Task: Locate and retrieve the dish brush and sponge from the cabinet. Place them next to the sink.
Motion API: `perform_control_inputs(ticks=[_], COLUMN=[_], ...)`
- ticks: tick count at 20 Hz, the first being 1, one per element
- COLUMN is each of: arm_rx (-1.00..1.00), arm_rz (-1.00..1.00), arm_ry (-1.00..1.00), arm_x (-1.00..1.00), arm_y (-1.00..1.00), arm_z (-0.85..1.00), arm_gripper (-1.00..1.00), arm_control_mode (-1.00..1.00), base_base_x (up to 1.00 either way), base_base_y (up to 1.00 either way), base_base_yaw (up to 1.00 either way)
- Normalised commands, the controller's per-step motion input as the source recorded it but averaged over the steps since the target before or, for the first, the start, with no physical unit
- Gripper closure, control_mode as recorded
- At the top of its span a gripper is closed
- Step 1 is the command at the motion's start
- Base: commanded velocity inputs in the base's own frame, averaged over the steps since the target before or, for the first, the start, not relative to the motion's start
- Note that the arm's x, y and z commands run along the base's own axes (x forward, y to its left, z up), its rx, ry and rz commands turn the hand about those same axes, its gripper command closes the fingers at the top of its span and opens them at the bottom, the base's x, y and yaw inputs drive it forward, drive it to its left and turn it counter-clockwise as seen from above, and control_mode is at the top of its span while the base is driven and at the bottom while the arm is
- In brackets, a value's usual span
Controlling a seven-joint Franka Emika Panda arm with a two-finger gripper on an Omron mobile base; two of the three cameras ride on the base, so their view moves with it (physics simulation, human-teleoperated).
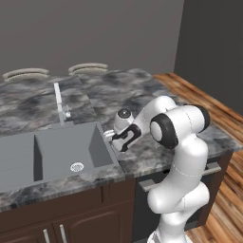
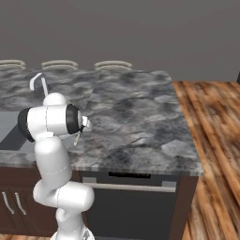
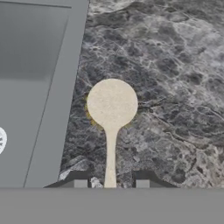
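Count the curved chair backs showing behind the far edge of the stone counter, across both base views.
3. In the right base view, the left chair back, the middle chair back and the right chair back line the counter. Others may be out of frame.

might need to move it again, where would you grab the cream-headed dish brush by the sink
Grip the thin tan wooden handle of the round cream-headed dish brush, coming straight down from above. It lies flat on the grey marbled counter, so the narrow handle fits between fingers better than the wide head.

No legible text or markings.
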Motion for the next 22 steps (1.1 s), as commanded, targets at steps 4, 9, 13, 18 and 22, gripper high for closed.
perform_control_inputs(ticks=[4, 9, 13, 18, 22], arm_rx=[0.0, 0.0, 0.0, 0.0, 0.0], arm_rz=[0.0, 0.0, 0.0, -0.01, -0.04], arm_ry=[0.0, 0.01, 0.08, 0.16, 0.27], arm_x=[0.0, -0.13, -0.5, -0.57, -0.43], arm_y=[0.0, -0.06, -0.3, -0.54, -0.47], arm_z=[0.0, 0.53, 0.79, 0.51, 0.47], arm_gripper=[-1.0, -1.0, -1.0, -1.0, -1.0], arm_control_mode=[-1.0, -1.0, -1.0, -1.0, -1.0], base_base_x=[0.0, 0.0, 0.0, 0.0, 0.0], base_base_y=[0.0, 0.0, 0.0, 0.0, 0.0], base_base_yaw=[0.0, 0.0, 0.0, 0.0, 0.0])
